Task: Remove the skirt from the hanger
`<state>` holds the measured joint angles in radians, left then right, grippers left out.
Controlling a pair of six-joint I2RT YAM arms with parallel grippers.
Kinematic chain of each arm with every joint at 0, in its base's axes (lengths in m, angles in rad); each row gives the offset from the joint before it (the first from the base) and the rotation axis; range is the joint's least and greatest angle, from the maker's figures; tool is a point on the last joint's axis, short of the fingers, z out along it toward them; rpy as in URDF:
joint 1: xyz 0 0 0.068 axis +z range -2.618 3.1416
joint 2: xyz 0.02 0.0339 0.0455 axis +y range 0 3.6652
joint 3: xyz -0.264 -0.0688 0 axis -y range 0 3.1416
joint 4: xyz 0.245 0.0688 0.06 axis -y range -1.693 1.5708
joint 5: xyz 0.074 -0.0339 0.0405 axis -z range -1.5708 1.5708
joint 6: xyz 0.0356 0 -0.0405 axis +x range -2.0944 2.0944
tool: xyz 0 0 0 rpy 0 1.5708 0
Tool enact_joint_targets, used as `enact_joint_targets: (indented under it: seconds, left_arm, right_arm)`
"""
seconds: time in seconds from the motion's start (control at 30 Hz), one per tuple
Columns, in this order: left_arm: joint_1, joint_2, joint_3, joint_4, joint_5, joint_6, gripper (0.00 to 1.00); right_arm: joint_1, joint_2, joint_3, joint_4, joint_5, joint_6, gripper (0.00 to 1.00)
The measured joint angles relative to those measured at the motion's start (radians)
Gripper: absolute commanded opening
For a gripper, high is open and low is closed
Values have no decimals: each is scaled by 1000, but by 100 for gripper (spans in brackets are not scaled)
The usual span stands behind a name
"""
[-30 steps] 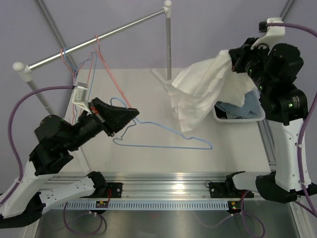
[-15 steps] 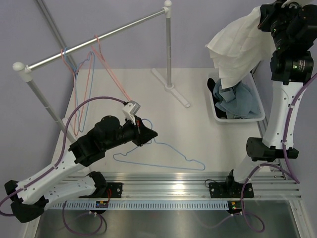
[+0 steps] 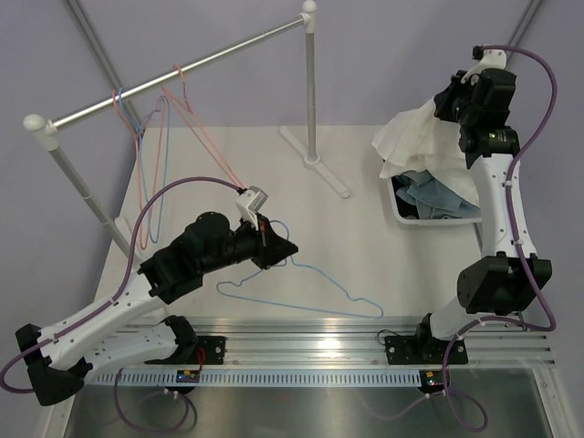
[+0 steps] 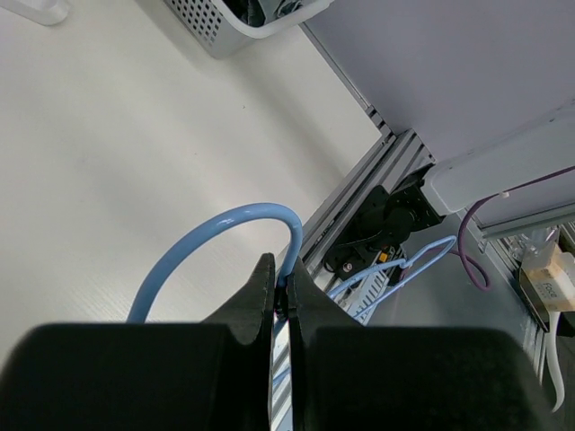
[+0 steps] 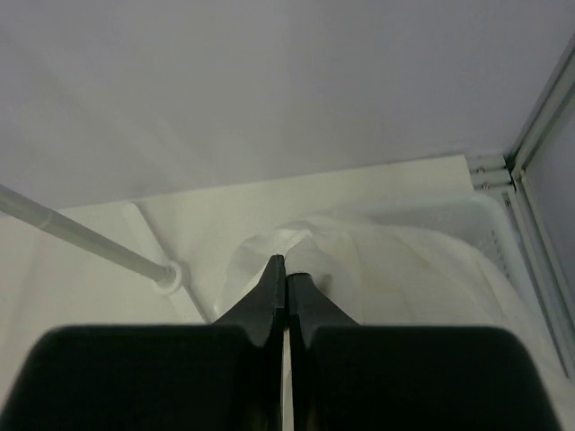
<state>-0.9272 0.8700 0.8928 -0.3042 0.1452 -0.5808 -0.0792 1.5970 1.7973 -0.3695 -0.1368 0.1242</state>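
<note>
The pink wire hanger (image 3: pixel 212 139) hangs bare from the rail (image 3: pixel 237 47). No black skirt shows in any view. My left gripper (image 3: pixel 281 248) is shut on the hook of a light-blue wire hanger (image 3: pixel 301 306) that is held above the table; the left wrist view shows the blue hook (image 4: pixel 234 220) pinched between the jaws of the left gripper (image 4: pixel 282 287). My right gripper (image 3: pixel 449 105) is shut on a white skirt (image 3: pixel 411 137) above the basket (image 3: pixel 438 219); the right wrist view shows the right gripper (image 5: pixel 286 269) closed on the white skirt (image 5: pixel 386 260).
The white basket holds blue denim (image 3: pixel 429 187). Other light-blue hangers (image 3: pixel 144 151) hang on the rail beside the pink one. The rail's post stands on a foot (image 3: pixel 315 160) at the table's back middle. The aluminium frame runs along the near edge.
My right arm has come down from high up and brought the white skirt over the basket. My left gripper has shifted the blue hanger slightly to the right above the table.
</note>
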Motion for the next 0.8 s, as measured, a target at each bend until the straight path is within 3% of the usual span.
enact_joint_targets:
  seconds: [0.13,0.27,0.4,0.67,0.77,0.8]
  left_arm:
    - [0,-12,-9,10,6,-13,0]
    - [0,-35,-26,10,6,-25,0]
    - [0,-47,-38,9,8,-37,0]
    - [0,-64,-51,7,10,-61,0]
    - [0,-77,-55,5,9,-72,0]
    - [0,-83,-58,6,9,-75,0]
  right_arm:
    - [-16,-48,-121,-30,106,18,0]
    - [-85,-73,-156,-82,249,51,0]
    - [-161,-69,-190,-153,298,108,0]
    - [-159,187,-193,-296,159,179,1]
    - [-136,285,-199,-327,139,178,9]
    - [-128,299,-199,-333,141,178,19]
